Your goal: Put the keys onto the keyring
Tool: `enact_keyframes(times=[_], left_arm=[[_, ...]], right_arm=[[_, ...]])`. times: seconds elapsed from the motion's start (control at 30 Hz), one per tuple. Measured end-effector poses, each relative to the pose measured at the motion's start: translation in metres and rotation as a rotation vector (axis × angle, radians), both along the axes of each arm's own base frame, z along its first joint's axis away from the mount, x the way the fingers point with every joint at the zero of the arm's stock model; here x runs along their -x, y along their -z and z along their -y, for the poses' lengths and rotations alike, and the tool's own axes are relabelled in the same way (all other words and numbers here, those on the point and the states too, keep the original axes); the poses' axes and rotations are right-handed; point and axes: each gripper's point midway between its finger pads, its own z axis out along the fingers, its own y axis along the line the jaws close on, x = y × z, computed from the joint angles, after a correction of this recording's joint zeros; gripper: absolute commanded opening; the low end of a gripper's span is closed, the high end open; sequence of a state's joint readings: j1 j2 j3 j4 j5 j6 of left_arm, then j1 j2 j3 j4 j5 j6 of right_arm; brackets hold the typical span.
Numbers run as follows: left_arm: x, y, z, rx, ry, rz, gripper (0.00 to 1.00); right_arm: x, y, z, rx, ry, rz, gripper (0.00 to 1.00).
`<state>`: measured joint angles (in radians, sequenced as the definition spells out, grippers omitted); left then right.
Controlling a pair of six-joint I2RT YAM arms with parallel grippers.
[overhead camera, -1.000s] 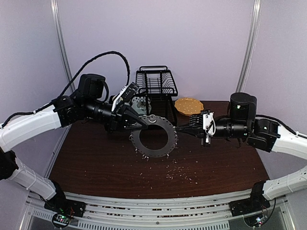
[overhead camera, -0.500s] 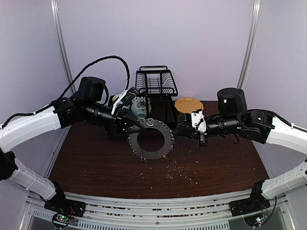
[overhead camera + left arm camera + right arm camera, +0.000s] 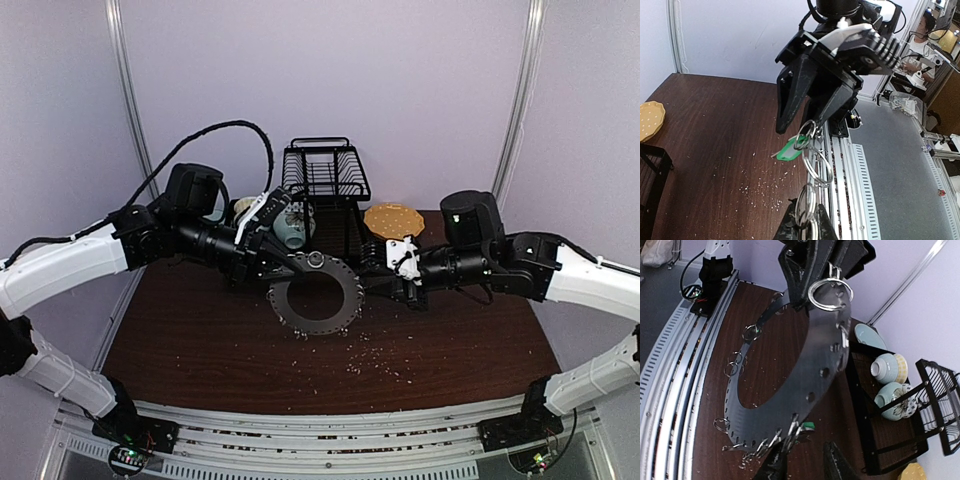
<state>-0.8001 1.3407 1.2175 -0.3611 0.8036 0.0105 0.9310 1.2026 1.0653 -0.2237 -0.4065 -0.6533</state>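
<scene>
The left gripper (image 3: 297,262) clamps its jaws on the keyring (image 3: 318,323), steadying it for threading. The right gripper (image 3: 375,268), jaws parted and empty, hovers beside the keyring's green key (image 3: 789,151).

A dark table (image 3: 200,340) stands before a lilac wall (image 3: 420,80); posts (image 3: 125,60) rise at its far corners, a rail (image 3: 330,440) along its near edge.

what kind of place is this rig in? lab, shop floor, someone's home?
Probably a robotics lab booth: plain lilac panels framed by aluminium posts, slotted metal rails along the front, and a person seated just outside it.
</scene>
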Motion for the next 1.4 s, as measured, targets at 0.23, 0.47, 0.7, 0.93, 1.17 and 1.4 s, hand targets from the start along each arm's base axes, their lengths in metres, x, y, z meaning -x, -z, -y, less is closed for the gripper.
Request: enact_keyframes(times=[0.23,0.47,0.7,0.93,1.17,1.4], left_arm=[[-0.010,0.008,-0.006,-0.036,-0.043,0.011,0.00],[-0.025,0.018,-0.022,-0.057,-0.103,-0.037,0.00],[-0.054,0.062,-0.053,-0.041,-0.242,-0.336,0.00],[-0.036,0.103,-0.061,-0.014,-0.248,-0.677,0.00],[-0.034,0.094,-0.059,0.059,-0.203,-0.737,0.00],[-0.038,0.096,-0.048,0.004,-0.137,-0.684,0.00]], right_arm=[[-0.006,0.005,0.027,-0.012,0.109,-0.003,0.47],[-0.018,-0.002,0.061,-0.063,0.254,-0.005,1.00],[-0.030,-0.004,0.077,-0.127,0.371,-0.062,1.00],[-0.034,-0.012,0.075,-0.187,0.425,-0.162,1.00],[-0.040,-0.028,0.074,-0.249,0.476,-0.234,1.00],[-0.034,-0.027,0.054,-0.261,0.409,-0.347,0.91]])
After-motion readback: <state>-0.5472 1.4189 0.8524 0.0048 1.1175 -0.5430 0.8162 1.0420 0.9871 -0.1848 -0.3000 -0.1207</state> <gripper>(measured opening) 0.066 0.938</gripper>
